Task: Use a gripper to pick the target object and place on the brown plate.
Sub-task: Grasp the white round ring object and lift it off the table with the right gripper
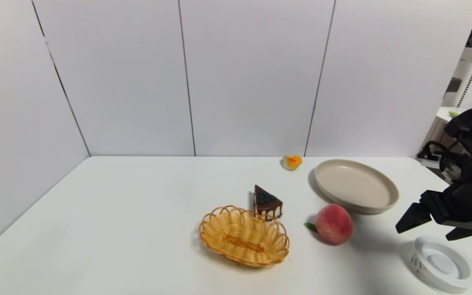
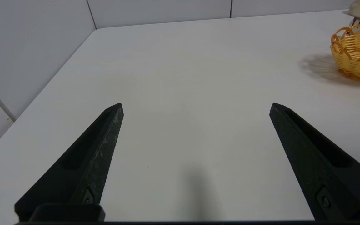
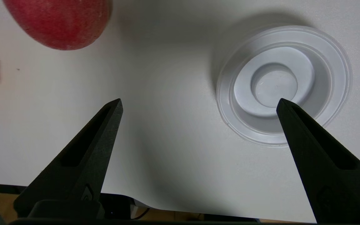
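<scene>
Head view has the right tool (image 1: 428, 227) hovering spread wide above the white dish (image 1: 443, 263), near right, brown plate (image 1: 356, 185) farther back. Left tool (image 2: 195, 106) sits wide apart over bare tabletop (image 2: 183, 78).

white ring dish (image 1: 443, 263), beige plate (image 1: 356, 185), red peach (image 1: 334, 224), yellow woven basket (image 1: 244, 236)

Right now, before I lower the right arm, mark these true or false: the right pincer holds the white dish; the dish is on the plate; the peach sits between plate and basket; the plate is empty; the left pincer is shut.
1. The right pincer holds the white dish. False: it is open above the dish.
2. The dish is on the plate. False: it sits on the table.
3. The peach lies between plate and basket. True.
4. The plate is empty. True.
5. The left pincer is shut. False: open.
</scene>
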Controlling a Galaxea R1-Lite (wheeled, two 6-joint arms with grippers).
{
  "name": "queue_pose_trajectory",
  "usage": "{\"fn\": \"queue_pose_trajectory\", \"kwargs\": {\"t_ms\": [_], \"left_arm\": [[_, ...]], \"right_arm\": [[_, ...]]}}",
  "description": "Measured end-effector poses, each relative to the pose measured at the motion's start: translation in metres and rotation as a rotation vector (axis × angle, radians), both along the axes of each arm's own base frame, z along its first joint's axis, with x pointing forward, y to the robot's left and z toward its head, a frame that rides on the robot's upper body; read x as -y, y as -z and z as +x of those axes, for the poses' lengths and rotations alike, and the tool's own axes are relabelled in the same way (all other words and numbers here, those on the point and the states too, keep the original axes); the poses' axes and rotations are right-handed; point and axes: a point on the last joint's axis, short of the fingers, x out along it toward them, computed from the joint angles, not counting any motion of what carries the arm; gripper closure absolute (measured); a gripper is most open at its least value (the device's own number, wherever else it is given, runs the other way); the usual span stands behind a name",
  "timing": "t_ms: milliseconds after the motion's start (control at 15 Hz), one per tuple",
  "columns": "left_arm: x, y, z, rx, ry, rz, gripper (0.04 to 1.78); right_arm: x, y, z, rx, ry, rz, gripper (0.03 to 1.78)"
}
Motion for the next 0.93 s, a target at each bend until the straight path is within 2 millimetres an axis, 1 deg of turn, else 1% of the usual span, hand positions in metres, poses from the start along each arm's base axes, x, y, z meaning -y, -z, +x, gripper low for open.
{"fn": "queue_pose_trajectory", "kwargs": {"t_ms": [333, 533, 933], "left_arm": [[0.0, 0.0, 0.0, 0.0, 0.0, 0.0, 0.13], [0.0, 0.0, 0.0, 0.0, 0.0, 0.0, 0.13], [0.0, 0.0, 0.0, 0.0, 0.0, 0.0, 0.13]], "right_arm": [[0.0, 0.022, 0.017, -0.083, 0.002, -0.023, 0.11], [0.0, 0.031, 0.026, -0.092, 0.008, -0.036, 0.11], [0.001, 0.045, 0.033, -0.135, 0.011, -0.036, 0.11]]}}
